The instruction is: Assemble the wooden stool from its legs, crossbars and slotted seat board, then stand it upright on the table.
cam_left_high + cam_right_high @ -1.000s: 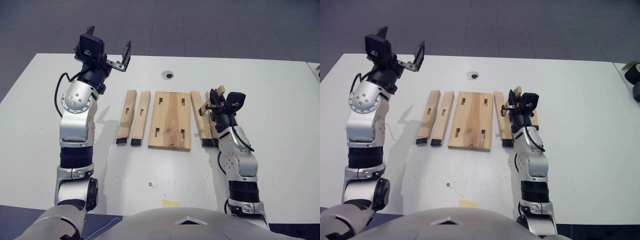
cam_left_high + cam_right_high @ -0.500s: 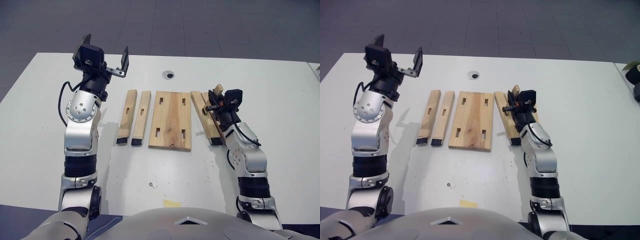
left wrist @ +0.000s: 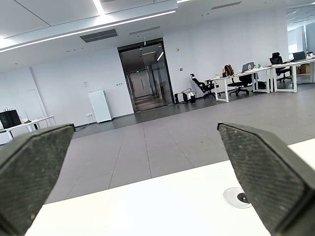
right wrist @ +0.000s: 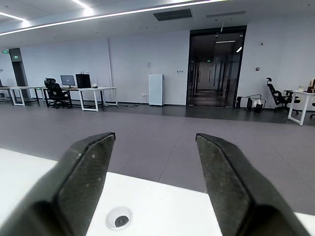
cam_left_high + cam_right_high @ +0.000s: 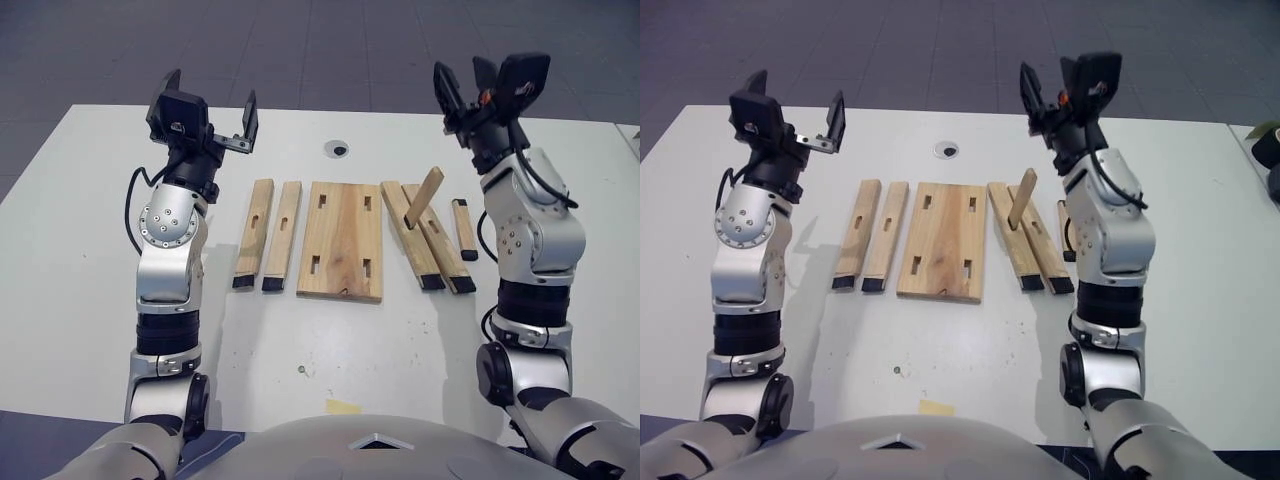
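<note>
Seat board (image 5: 342, 240): flat at mid-bench, slots up, between two pairs of legs.
Left legs (image 5: 251, 232): side by side, just beside the board, untouched.
Right legs (image 5: 411, 236): side by side on the board's other side.
Crossbar (image 5: 424, 197): leaning, its low end at a right leg's slot; I cannot tell whether it is seated.
Second crossbar (image 5: 465, 229): flat, just outside the right legs.
Right end effector (image 5: 460, 75): raised over the far bench edge, fingers parted, holding nothing.
Left end effector (image 5: 213, 95): raised likewise, spread wide, holding nothing.
Step, as I judge it: seating the leaning crossbar.
Doing it well: grip it near the top, bring it square to the slot before pressing, and pin the leg with the other arm so it does not skid.
Eye views: give the parts' layout and the crossbar's lean.
Wrist views: look out across the bench (image 3: 147, 211) past a hole (image 4: 119, 219), and confirm bare pads (image 4: 88, 177).
</note>
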Robot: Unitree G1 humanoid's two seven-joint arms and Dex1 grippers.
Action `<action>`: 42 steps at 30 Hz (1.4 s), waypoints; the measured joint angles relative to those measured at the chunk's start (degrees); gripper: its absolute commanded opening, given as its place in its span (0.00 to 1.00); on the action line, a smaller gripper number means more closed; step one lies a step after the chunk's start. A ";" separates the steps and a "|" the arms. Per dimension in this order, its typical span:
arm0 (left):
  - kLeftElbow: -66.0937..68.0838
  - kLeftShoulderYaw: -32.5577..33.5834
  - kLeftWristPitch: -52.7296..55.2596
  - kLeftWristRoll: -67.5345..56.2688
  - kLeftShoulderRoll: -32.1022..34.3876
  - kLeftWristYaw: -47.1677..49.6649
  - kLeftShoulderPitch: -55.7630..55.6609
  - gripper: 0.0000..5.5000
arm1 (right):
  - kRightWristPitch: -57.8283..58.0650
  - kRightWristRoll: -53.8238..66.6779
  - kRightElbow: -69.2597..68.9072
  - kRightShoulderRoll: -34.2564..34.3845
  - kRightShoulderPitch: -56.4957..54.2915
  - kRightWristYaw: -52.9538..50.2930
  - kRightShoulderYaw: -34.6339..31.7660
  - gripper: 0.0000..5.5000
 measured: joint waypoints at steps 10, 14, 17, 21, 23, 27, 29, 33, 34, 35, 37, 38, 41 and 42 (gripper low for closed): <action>1.73 -0.46 -1.30 -0.02 -0.12 0.13 -0.20 0.98 | 1.24 0.37 -1.82 1.29 2.05 0.19 1.84 0.95; 1.95 -0.65 -1.35 -0.02 -0.08 0.06 -0.49 0.98 | 0.73 -0.22 -0.13 2.45 6.14 0.56 3.17 0.98; 1.95 -0.94 -1.34 -0.01 -0.11 0.02 -0.73 0.98 | 0.21 -1.05 0.55 3.07 7.23 0.60 3.92 0.98; 1.94 -1.14 -1.34 -0.02 -0.10 -0.05 -0.86 0.98 | -0.71 -1.80 0.65 3.26 7.26 0.89 4.38 0.98; 1.94 -1.14 -1.34 -0.02 -0.10 -0.06 -0.86 0.98 | -0.97 -2.09 0.68 3.16 6.86 0.95 4.35 0.98; 1.99 -1.13 -1.34 -0.02 -0.10 -0.04 -1.17 0.98 | -0.79 -1.98 -0.10 2.23 3.21 0.88 3.39 0.98; 2.00 -1.13 -1.35 -0.02 -0.10 -0.03 -1.59 0.98 | -0.55 -1.50 -1.16 1.97 0.92 0.63 2.28 0.98; 2.07 -1.13 -1.65 0.00 -0.10 0.00 -1.78 0.98 | 0.27 0.58 -3.94 2.03 -3.40 0.13 0.92 0.98; 2.07 -1.12 -1.66 0.00 -0.10 0.02 -1.77 0.98 | 0.30 0.66 -4.06 2.08 -3.45 0.20 0.95 0.98; 2.07 -1.13 -1.67 0.04 -0.10 0.05 -1.77 0.98 | 0.25 0.60 -3.75 2.09 -3.05 0.56 1.32 0.98; 2.09 -1.16 -1.69 0.17 -0.12 0.09 -1.76 0.98 | -0.26 0.25 -0.54 2.19 -0.61 1.80 2.51 0.98; 2.10 -1.23 -1.70 0.29 -0.17 0.11 -1.76 0.98 | -0.81 -0.45 2.27 2.21 1.45 2.78 3.27 0.98; 2.35 -1.25 -1.72 0.43 -0.32 0.20 -1.48 0.98 | -4.55 -2.18 9.74 1.66 7.01 6.59 5.56 0.98; 2.36 -1.28 -1.70 0.41 -0.61 0.21 -1.44 0.98 | -5.76 -2.69 10.76 0.89 7.12 7.82 6.12 0.98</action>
